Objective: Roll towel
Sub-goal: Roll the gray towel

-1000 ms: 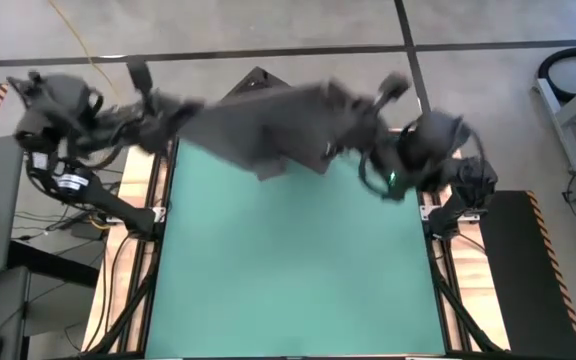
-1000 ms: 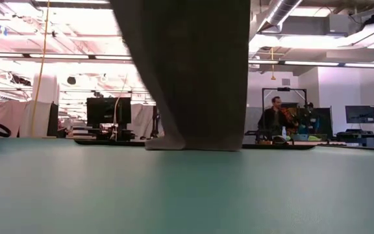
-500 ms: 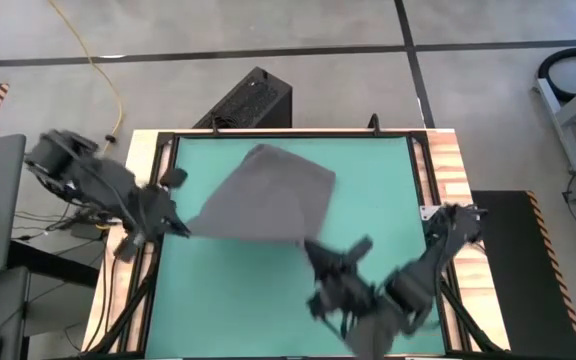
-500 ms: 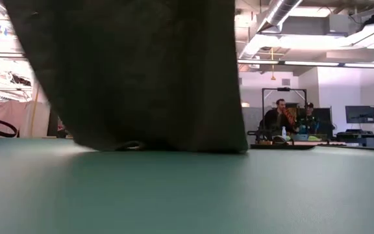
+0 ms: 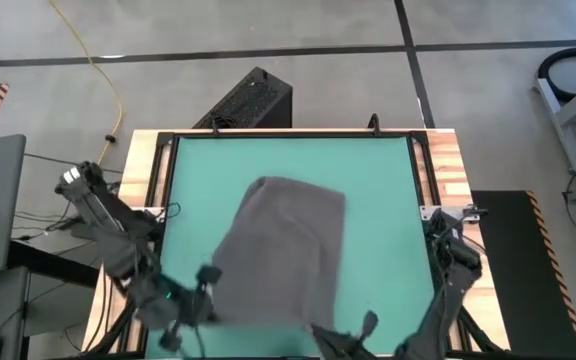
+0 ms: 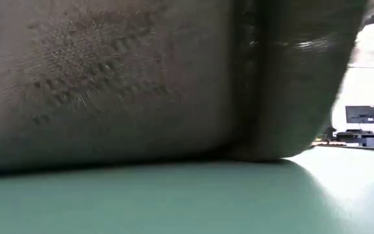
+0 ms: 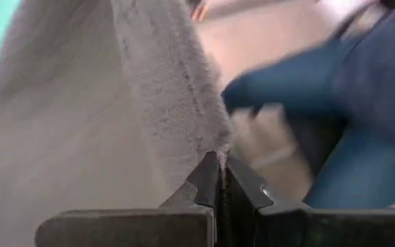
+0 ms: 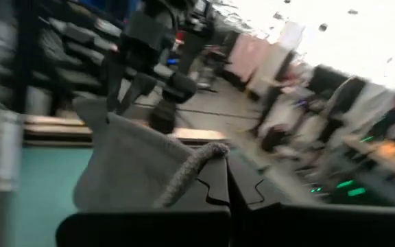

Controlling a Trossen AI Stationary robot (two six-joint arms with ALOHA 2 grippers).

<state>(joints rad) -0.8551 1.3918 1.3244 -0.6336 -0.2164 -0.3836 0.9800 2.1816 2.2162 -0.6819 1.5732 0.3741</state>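
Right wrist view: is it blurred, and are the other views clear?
Right wrist view: the room behind is smeared by motion, though the towel is readable. Left wrist view: the blue background is blurred; the towel's pile is sharp. Low view: the towel fills much of the frame, close and soft. High view: clear, with even lighting.

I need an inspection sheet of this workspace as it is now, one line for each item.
Surface: green mat in a wooden-edged frame; far part bare.
Job's things: towel lies spread, unrolled, its near corners pinched up.
Clutter: nothing seen on the mat.
Grippers: left gripper shut on the towel's near left corner; right gripper shut on the near right corner.
Cables: yellow cable on the floor; black wires beside the table's left.
Surroundings: black box on the floor behind the table.
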